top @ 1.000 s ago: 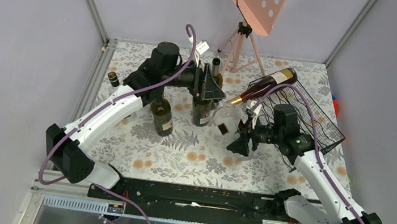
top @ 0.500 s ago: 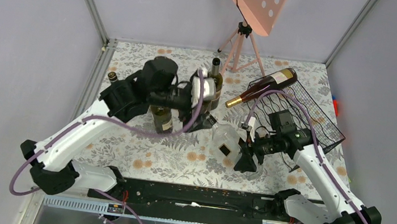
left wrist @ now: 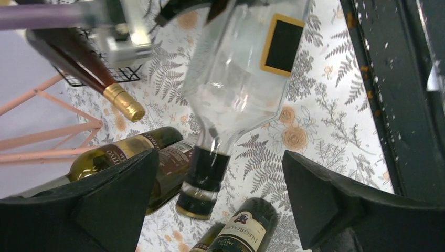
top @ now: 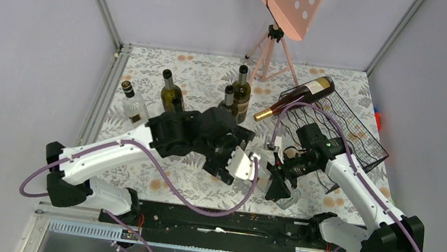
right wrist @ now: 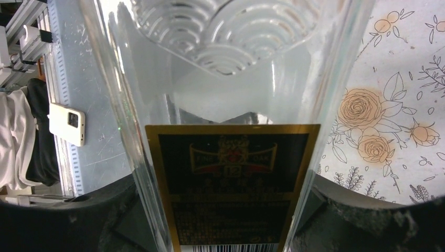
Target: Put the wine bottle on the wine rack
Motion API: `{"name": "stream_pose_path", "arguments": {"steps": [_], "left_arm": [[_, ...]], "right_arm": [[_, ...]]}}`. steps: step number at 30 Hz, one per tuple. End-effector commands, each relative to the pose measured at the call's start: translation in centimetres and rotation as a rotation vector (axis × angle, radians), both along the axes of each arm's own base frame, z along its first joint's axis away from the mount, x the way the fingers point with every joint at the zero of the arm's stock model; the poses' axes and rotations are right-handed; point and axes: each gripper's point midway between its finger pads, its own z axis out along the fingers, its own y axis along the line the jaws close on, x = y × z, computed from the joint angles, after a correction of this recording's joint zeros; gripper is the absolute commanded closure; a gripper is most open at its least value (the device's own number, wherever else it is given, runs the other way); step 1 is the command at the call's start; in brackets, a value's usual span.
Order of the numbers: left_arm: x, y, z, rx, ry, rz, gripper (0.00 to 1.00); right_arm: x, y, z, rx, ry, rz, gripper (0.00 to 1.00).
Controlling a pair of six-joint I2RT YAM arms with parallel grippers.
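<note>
One clear bottle (left wrist: 236,79): pinched between right fingers (right wrist: 367,223)
Left fingers (left wrist: 105,210): spread wide, near the bottle
Wine rack (top: 361,139): dark bottle (top: 299,93) laid across top

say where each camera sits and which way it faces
Top external: high behind the robot, looking down at the table; left arm and right arm show whole.
Left wrist: on the left arm, facing the clear bottle neck-on through the open left gripper.
Right wrist: on the right arm, close on its label, right gripper clamping it.
Shared: both wrists see the clear bottle; top and left wrist see the wine rack.
</note>
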Motion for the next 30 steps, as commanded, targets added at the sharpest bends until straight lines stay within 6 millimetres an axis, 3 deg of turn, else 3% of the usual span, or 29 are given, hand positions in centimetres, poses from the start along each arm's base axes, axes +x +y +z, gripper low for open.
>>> {"name": "stream_pose_path", "arguments": {"steps": [1,8,17,23,30], "left_arm": [[0.6,-0.3,-1.8,0.1,-0.118,-0.049,0.04],[1.2,-0.8,-4.7,0.196,-0.204,-0.065,0.09],[2.5,-1.7,-5.5,0.242,-0.277,-0.067,0.2],[3.1,-1.6,-6.5,0.276,-0.293,-0.053,0.34],[3.6,-1.2,-7.3,0.31,-0.297,-0.021,0.63]], "right_arm": [[-0.1,1.5,3.1,0.135,-0.035,0.055,1.0],[-0.3,1.6,3.0,0.136,-0.036,0.066,1.0],[-0.6,1.6,2.6,0.13,-0.026,0.085,1.0],[-0.7,1.5,2.4,0.125,-0.034,0.093,1.0],[-0.8,1.4,2.2,0.115,-0.041,0.103,1.0]]}}
